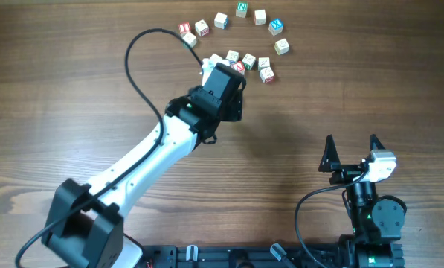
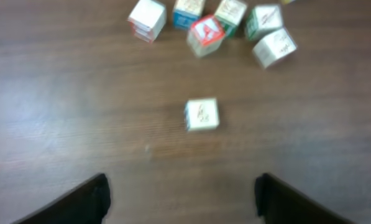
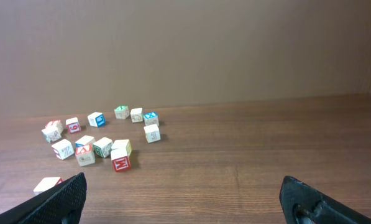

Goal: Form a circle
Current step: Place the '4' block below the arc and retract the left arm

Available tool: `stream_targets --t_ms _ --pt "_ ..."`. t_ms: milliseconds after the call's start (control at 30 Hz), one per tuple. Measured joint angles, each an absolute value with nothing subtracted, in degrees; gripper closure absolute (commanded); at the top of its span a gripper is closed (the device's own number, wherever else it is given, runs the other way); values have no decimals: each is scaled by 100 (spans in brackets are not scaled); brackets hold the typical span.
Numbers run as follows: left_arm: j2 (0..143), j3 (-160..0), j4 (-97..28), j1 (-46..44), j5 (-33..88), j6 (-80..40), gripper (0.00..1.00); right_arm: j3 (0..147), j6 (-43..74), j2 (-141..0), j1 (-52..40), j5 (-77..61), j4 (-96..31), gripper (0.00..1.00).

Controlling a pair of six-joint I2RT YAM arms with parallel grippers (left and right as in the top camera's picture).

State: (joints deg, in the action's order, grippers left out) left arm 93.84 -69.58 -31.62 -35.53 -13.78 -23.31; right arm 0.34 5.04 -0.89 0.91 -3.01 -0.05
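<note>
**Fifteen cubes out, no ring closed**

Fifteen small wooden letter cubes lie on the far part of the table [image 1: 370, 97].

Eight of them form an open arc [image 1: 241, 9] that curves from the far left, over the farthest point, and down on the right. It begins with a red-lettered cube [image 1: 184, 28] and ends with a pale cube [image 1: 282, 46].

Six more sit in a loose cluster [image 1: 264, 63] just near of the arc, inside its curve. Among them are a red A cube [image 2: 205, 34] and a red M cube [image 3: 121, 162].

One single cube [image 2: 202, 114] lies flat and alone on the near left of the cluster, apart from it.

There are two arms. The left gripper [image 2: 182, 186] hangs over that single cube with its jaws wide. The cube lies just beyond the fingertips, and neither finger touches it.

The right gripper [image 1: 352, 152] is at the near right of the table, well away from all the cubes. Its jaws are fully spread and hold nothing.
</note>
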Motion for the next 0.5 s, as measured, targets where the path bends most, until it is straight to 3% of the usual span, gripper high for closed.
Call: stream_targets --t_ms 33,300,500 --pt "9314 -6958 -3358 -3553 -1439 -2386 0 36 504 -89 91 -301 -5 0" --pt "8687 -6958 -4687 -3503 -1949 -2766 0 36 502 -89 91 -301 -5 0" --pt "8095 -6958 -5555 -2759 -2097 -3212 0 34 504 -89 91 -301 -3 0"
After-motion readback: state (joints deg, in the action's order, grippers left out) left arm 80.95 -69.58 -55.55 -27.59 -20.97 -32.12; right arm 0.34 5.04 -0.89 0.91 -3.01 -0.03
